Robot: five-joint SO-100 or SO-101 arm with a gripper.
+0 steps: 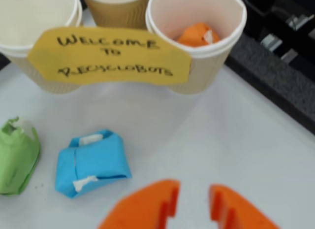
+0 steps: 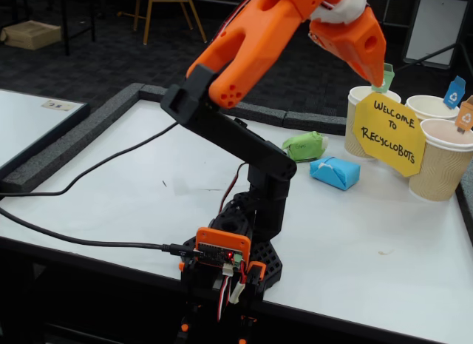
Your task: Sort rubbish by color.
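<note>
Blue wad (image 1: 92,161) lies flat, long axis across wrist view.

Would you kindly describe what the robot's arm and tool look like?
The arm mixes bright orange and black printed segments on a black base carrying an orange-framed board with a red light. Black cables run to the base. The tool has two orange wedge-shaped fingers.

Arm raised, hand (image 1: 193,202) empty, fingers parted
</note>
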